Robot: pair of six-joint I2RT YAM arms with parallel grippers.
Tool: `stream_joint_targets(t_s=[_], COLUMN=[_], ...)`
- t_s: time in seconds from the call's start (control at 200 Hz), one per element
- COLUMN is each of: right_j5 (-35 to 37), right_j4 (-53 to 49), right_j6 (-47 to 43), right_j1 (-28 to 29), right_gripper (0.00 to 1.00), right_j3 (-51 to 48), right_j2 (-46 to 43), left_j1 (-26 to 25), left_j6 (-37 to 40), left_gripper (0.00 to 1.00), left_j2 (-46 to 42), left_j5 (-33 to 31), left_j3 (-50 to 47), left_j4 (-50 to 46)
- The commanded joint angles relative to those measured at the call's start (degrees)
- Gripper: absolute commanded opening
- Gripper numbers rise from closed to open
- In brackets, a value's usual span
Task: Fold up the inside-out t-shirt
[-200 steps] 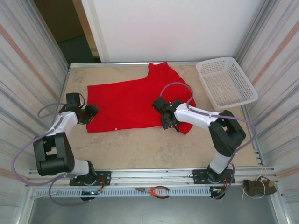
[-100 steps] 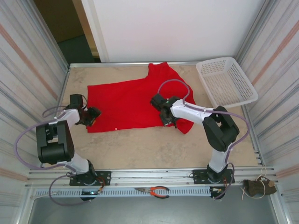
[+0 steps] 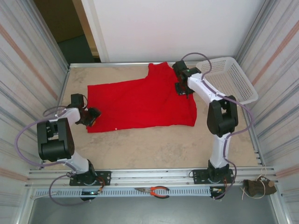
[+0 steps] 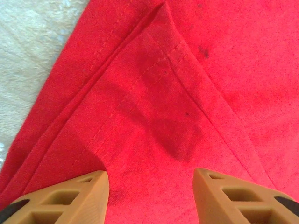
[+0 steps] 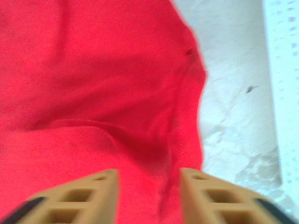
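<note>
Red t-shirt (image 3: pixel 135 102) flat on the desk (image 3: pixel 140 144), left gripper (image 3: pixel 93 114) spread at its 9 o'clock edge, right gripper (image 3: pixel 181 90) spread at 1 o'clock.

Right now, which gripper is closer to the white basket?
Right. The right gripper is over the far right part of the t-shirt, just left of the basket; the left gripper is at the t-shirt's left edge, far from the basket.

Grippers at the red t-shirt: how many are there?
2. The left gripper is at the t-shirt's left edge; the right gripper is over its far right part, near the white basket.
</note>
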Motion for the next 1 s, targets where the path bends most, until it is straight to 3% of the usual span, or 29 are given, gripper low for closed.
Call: stream_joint_targets(t_s=[0.0,0.11,0.356,0.491,0.731,0.812,0.862,0.992], right_j5=[8.1,5.5,-13.3,-22.5,-25.5,-26.5,-26.8,-27.7], right_j4=[-5.0,-0.1,11.6,18.1,22.7,23.7,24.2,23.5], right_j6=[2.9,7.3,11.6,12.6,13.2,13.4,13.5,13.5], right_j1=[0.0,0.5,-1.7,-4.8,-5.5,-5.8,-6.2,-7.5], right_gripper=[0.53,0.59,0.64,0.66,0.63,0.56,0.46,0.01], right_j3=[-3.1,-16.2,-42.0,-47.4,-49.3,-49.9,-50.4,-52.2], right_j2=[-1.6,-12.8,-33.3,-33.0,-27.2,-26.2,-25.8,-27.4], left_j1=[-0.2,-0.1,1.4,2.8,2.8,2.8,2.7,2.8], left_j6=[0.7,0.9,-1.0,-1.5,0.6,0.3,0.0,-0.4], left_gripper=[0.51,0.51,0.56,0.59,0.59,0.59,0.59,0.59], left_j2=[-2.0,-6.8,-19.6,-18.2,-10.0,-7.5,-5.8,-2.1], left_j5=[-0.9,-1.9,-6.2,-4.2,-0.1,1.1,1.7,1.9], left_j3=[1.6,0.9,-5.6,-8.0,-5.4,-4.6,-4.2,-2.9], left_j4=[-2.6,-3.8,-6.4,-3.3,1.6,2.4,3.0,3.0])
